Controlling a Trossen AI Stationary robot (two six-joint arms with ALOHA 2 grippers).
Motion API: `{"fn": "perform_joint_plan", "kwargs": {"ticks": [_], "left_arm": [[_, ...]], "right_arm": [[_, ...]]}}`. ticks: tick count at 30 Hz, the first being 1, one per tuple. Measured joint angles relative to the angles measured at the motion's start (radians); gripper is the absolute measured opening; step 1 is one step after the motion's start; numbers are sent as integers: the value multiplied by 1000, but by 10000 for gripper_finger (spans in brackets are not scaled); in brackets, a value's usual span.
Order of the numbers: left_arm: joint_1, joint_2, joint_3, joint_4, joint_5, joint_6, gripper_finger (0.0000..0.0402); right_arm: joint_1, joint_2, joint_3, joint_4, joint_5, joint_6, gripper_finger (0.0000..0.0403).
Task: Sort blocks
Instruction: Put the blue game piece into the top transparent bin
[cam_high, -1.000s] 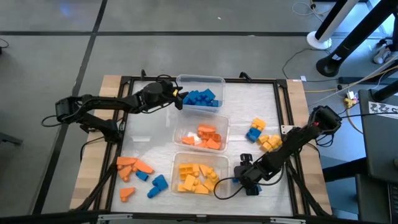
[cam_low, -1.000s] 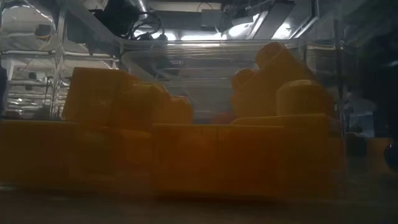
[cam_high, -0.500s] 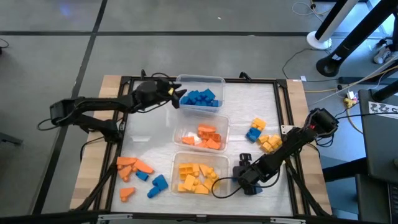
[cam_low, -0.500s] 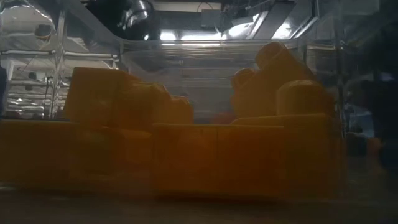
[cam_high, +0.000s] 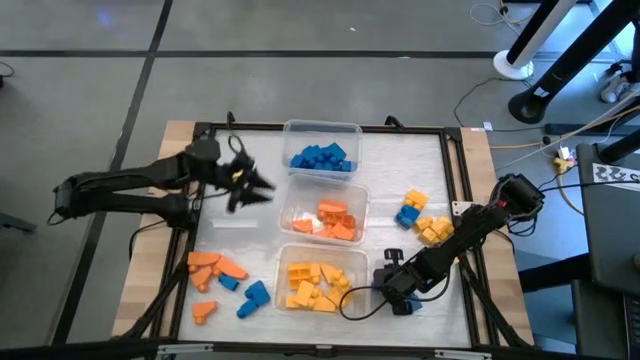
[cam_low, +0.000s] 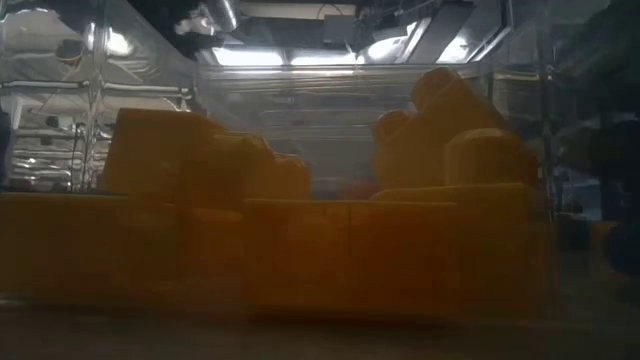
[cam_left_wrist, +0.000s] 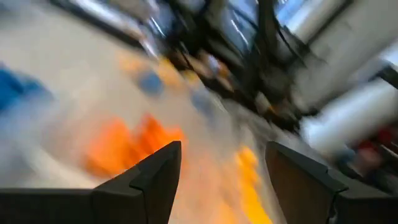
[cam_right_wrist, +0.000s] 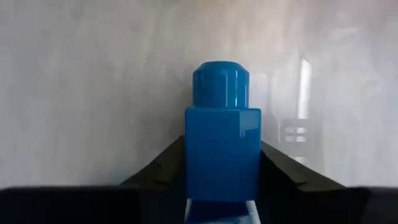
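Three clear tubs stand in a row down the table's middle: blue blocks (cam_high: 322, 157) in the far one, orange blocks (cam_high: 336, 219) in the middle one, yellow blocks (cam_high: 314, 283) in the near one, which fill the low view (cam_low: 300, 250). My right gripper (cam_high: 398, 297), right of the yellow tub, is shut on a single blue block (cam_right_wrist: 222, 149). My left gripper (cam_high: 255, 190) hangs open and holds nothing, left of the orange tub; its wrist view (cam_left_wrist: 221, 155) is blurred. My right gripper pinches the blue block's two flat sides (cam_right_wrist: 189, 163) between its two fingers. The fingers come steeply from above. The block's round stud (cam_right_wrist: 221, 84) points away from the gripper. Whether the block is still on the white table mat I cannot tell.
Loose orange and blue blocks (cam_high: 222, 277) lie at the near left. Yellow and blue blocks (cam_high: 420, 215) lie at the right. A black frame (cam_high: 320, 128) runs around the white mat. Bare mat lies between the tubs and the left arm.
My left gripper has drawn back from over the blue tub toward the table's left and near side, rising and tipping up toward level, still open. My right gripper has stayed in place and shut its fingers onto the blue block.
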Motion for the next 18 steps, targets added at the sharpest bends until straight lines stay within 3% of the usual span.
{"fn": "perform_joint_plan", "kwargs": {"ticks": [7,11,18], "left_arm": [[-191,-92,0,-286,89,-83,224],[-305,-103,0,-405,107,-177,224],[-530,-96,0,-525,106,-298,224]], "right_arm": [[0,0,88,-61,-74,-31,137],[1,0,177,-177,-88,-57,149],[1,0,371,-410,-105,-106,135]]}}
